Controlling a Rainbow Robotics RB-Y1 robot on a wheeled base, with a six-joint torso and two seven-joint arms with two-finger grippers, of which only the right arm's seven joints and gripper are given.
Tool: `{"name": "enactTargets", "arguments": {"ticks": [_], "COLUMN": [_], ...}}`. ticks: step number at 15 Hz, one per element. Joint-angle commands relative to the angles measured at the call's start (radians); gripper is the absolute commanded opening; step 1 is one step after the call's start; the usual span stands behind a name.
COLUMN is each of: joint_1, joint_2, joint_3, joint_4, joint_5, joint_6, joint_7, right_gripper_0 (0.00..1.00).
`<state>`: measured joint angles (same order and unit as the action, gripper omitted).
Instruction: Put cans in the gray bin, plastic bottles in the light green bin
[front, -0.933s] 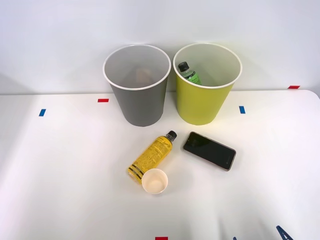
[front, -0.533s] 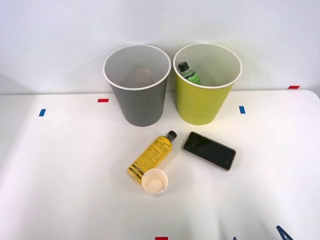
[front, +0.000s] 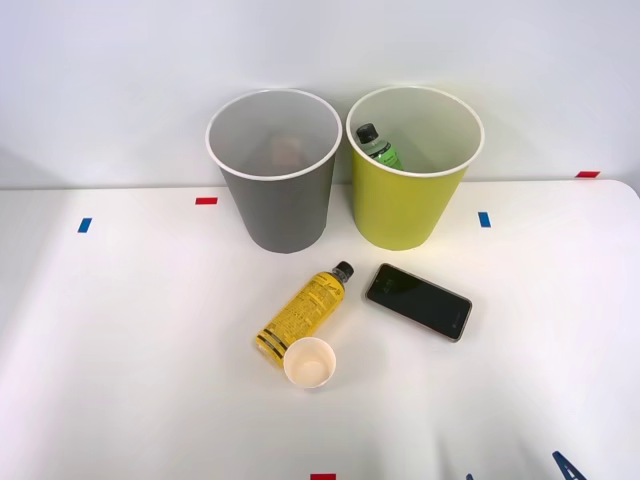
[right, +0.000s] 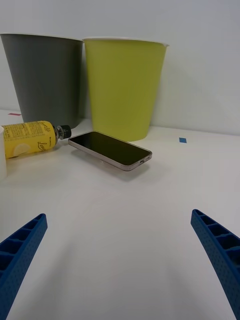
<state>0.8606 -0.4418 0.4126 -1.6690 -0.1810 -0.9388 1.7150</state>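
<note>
Bare table (right: 125, 235) lies before the spread gripper (right: 120, 260); a phone (right: 110, 149) lies to the right of the yellow bottle (right: 30, 139).

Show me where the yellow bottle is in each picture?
Front view: the yellow bottle lies on its side on the table's middle, cap toward the bins, its base by the paper cup.
Right wrist view: the yellow bottle lies before the gray bin.
Shared landmark: the phone lies beside the bottle's cap.

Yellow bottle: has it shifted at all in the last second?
No. The yellow bottle lies where it was, its base by the paper cup, cap toward the phone.
</note>
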Motion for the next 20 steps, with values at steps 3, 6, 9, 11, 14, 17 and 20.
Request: {"name": "enactTargets", "arguments": {"ticks": [3, 6, 9, 11, 14, 17, 20], "joint_1": [0.0, 0.0, 0.0, 0.0, 0.0, 0.0, 0.0], "joint_2": [0.0, 0.0, 0.0, 0.0, 0.0, 0.0, 0.0], "joint_3": [0.0, 0.0, 0.0, 0.0, 0.0, 0.0, 0.0], "joint_4": [0.0, 0.0, 0.0, 0.0, 0.0, 0.0, 0.0], "joint_5": [0.0, 0.0, 0.0, 0.0, 0.0, 0.0, 0.0], "joint_6": [0.0, 0.0, 0.0, 0.0, 0.0, 0.0, 0.0], "joint_7": [0.0, 0.0, 0.0, 0.0, 0.0, 0.0, 0.0], "right_gripper_0": [1.0, 1.0, 1.0, 1.0, 1.0, 1.0, 1.0]}}
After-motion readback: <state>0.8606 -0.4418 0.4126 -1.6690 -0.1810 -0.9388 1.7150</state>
